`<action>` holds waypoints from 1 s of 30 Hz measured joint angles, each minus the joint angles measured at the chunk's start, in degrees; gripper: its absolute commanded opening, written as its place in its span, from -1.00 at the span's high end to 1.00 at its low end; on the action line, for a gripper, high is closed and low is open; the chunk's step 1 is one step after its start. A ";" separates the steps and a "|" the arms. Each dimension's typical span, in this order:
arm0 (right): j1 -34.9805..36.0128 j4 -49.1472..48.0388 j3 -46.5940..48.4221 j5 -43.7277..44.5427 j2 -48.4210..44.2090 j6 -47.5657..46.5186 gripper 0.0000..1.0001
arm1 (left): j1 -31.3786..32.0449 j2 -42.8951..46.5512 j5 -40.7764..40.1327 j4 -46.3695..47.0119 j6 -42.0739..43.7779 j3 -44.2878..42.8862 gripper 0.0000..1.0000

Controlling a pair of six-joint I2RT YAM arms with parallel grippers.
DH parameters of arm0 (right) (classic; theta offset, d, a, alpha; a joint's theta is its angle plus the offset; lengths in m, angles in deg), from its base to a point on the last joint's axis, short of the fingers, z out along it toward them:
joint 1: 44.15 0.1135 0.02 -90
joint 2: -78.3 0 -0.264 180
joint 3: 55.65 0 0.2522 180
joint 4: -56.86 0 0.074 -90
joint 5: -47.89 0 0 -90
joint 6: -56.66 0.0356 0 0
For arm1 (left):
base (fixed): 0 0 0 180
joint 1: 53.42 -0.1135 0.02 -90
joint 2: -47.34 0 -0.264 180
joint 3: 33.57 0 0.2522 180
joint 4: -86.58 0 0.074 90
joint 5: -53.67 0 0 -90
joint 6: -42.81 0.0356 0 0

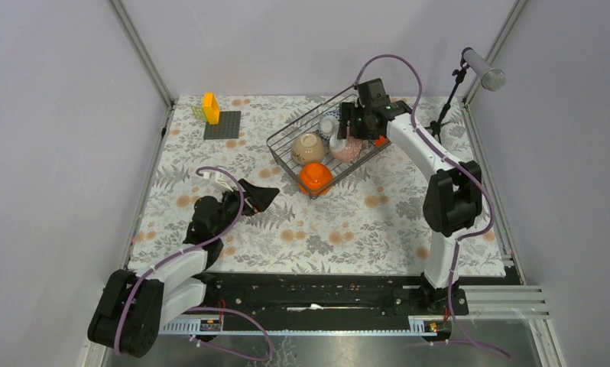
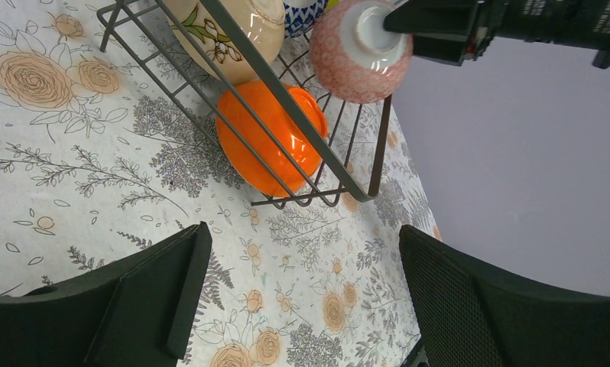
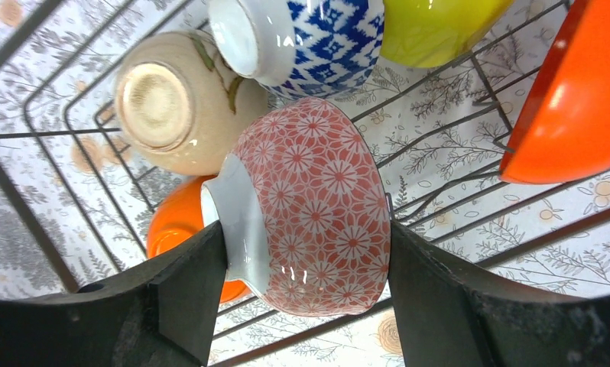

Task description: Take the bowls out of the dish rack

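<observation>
We risk dropping the pink-red bowl [image 3: 317,199]
Our right claw [image 3: 306,252] grips it by rim and rounded side, mid-frame; left claw [image 2: 302,233] gapes open.

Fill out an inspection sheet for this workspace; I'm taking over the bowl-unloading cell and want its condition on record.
Surface: floral tablecloth, flat; nothing spilled seen.
Job's things: dish rack holds pink-red bowl, beige bowl, blue-white bowl, yellow-green bowl, orange bowl, second orange bowl.
Clutter: orange block on dark plate, far left.
Grippers: right gripper closed on the pink-red bowl; left gripper open, empty.
Cables: purple cables hang in loose loops on both sides.
Surroundings: pale walls; grey cylinder on stand, far right.
</observation>
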 measured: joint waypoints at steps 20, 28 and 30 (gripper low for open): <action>0.00 -12.61 -17.44 -6.73 -17.27 5.44 -0.26 | 0.00 2.51 2.93 0.85 -7.15 -2.08 -0.97; 0.07 -23.17 -25.38 -17.66 -26.01 12.41 -0.25 | 0.00 -2.78 8.22 11.50 -17.42 -7.89 -0.97; 0.07 -26.08 -26.82 -20.31 -27.08 14.56 -0.24 | 0.00 -4.59 9.05 14.95 -20.24 -8.96 -0.98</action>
